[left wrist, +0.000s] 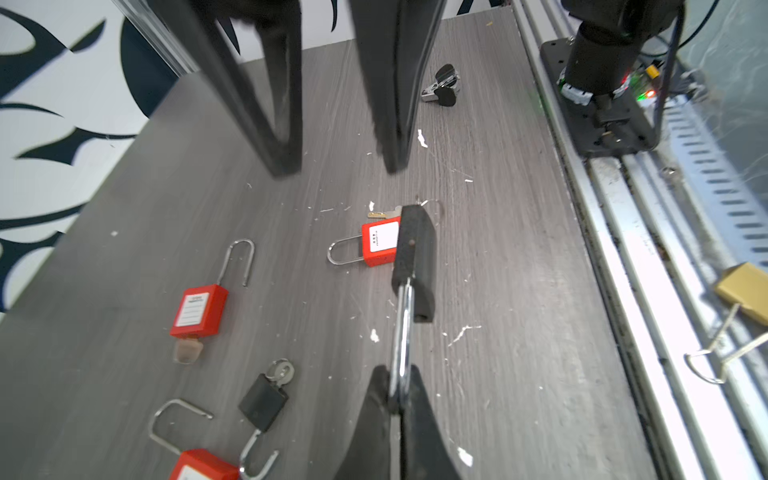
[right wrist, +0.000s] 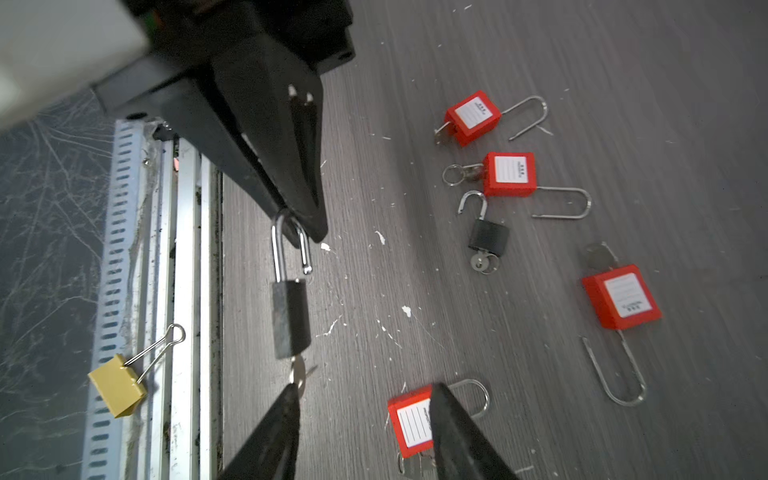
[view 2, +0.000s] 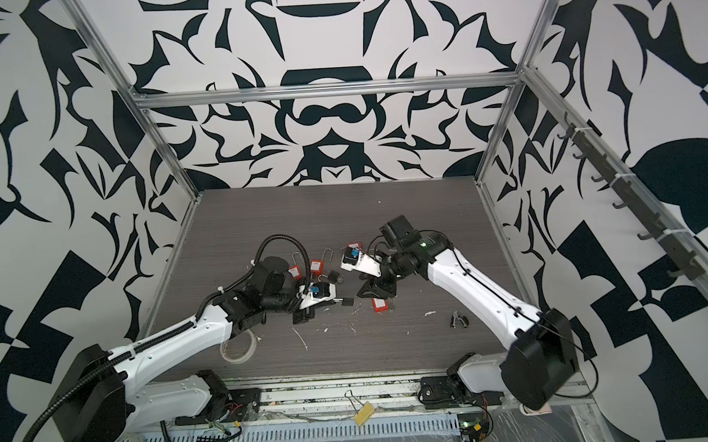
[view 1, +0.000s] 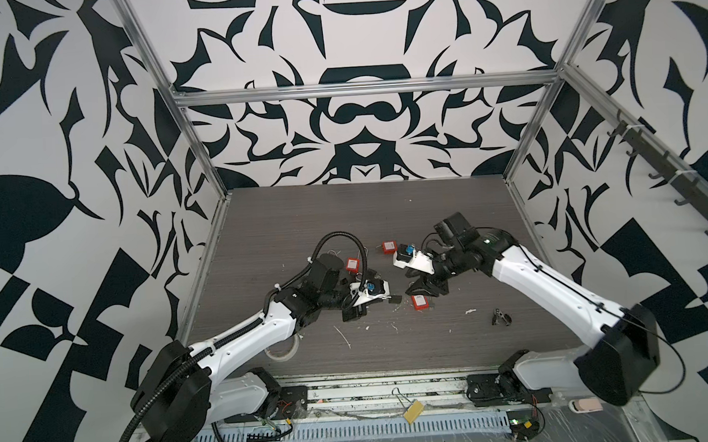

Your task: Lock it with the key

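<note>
Black padlock [right wrist: 291, 320] is held by its steel shackle [right wrist: 279, 249] in the left gripper [left wrist: 399, 388], with the jaws pinched tight on the shackle's bend. The shackle is open: one leg sits in the body and the other leg's end hangs free, just clear of the body. In both top views the padlock sits just below the centre of the frame, between the two grippers. The body is clear of the table.

Key [right wrist: 300, 371] sticks out of the padlock's base, at the end away from the shackle. The right gripper [right wrist: 365, 388] faces that end with its jaws about half spread and nothing between them. One of its fingertips [right wrist: 291, 399] is just beside the key; contact is unclear.

Near red padlock [right wrist: 411, 422] lies on the grey wood-grain table [right wrist: 519, 332], partly hidden behind the right gripper's other finger, with a key at its base. Three more lie well apart from the grippers with their shackles open: far red padlock [right wrist: 473, 118], middle red padlock [right wrist: 509, 174] and lone red padlock [right wrist: 621, 297]. Small black padlock [right wrist: 488, 239], open and with its key in, lies just beside the middle red padlock.

Yellow binder clip [right wrist: 118, 384] rests on the metal rail off the table edge, at the bottom centre of both top views.
</note>
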